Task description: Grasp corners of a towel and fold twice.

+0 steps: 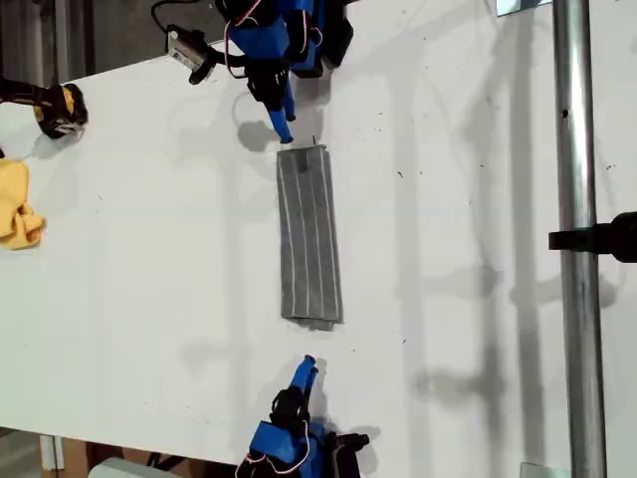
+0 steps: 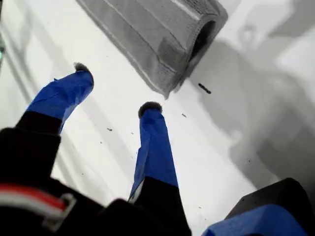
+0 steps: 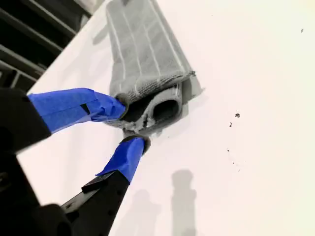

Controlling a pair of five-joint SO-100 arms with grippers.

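Note:
The towel (image 1: 309, 234), dark grey with thin white stripes, lies folded into a long narrow strip in the middle of the white table (image 1: 149, 279). My first gripper (image 1: 282, 129) (image 2: 115, 88) is open just off the strip's far end, apart from it; that end (image 2: 162, 44) shows a folded loop. My second gripper (image 1: 307, 366) (image 3: 129, 122) is open at the strip's near end (image 3: 147, 64). Its fingertips (image 3: 138, 142) frame the looped edge in the second wrist view. The exterior view shows a small gap between that gripper and the towel.
A yellow cloth (image 1: 18, 204) lies at the exterior view's left edge, with a black and yellow object (image 1: 60, 108) above it. A metal pole (image 1: 572, 199) with a black clamp (image 1: 607, 237) runs down the exterior view's right.

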